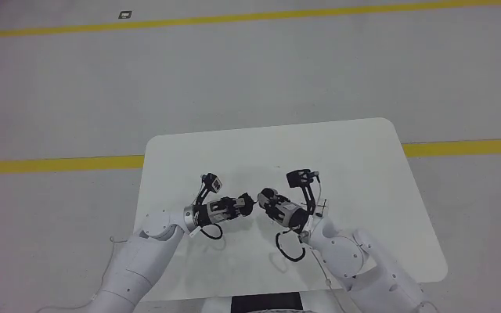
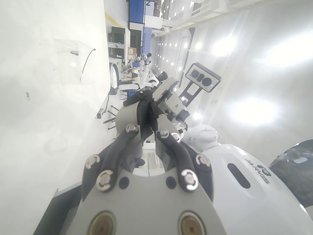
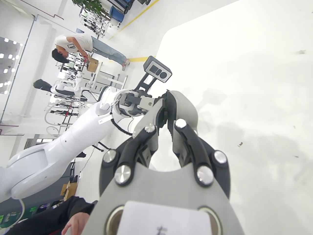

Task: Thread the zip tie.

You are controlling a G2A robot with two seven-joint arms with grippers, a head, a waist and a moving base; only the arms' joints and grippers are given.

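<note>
Zip tie [image 2: 86, 62]: we see a thin black strip held between the tips of both grippers. L gripper [image 2: 146, 103] & R gripper [image 3: 167, 110] meet tip to tip above the surface, jaws pressed together on each.

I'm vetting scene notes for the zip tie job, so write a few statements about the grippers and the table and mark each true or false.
1. The left gripper and the right gripper face each other tip to tip above the table. True.
2. The right gripper's fingers are spread wide apart. False: they are drawn together.
3. A thin black zip tie is held between the tips of both grippers. True.
4. The table is dark wood. False: it is plain white.
</note>
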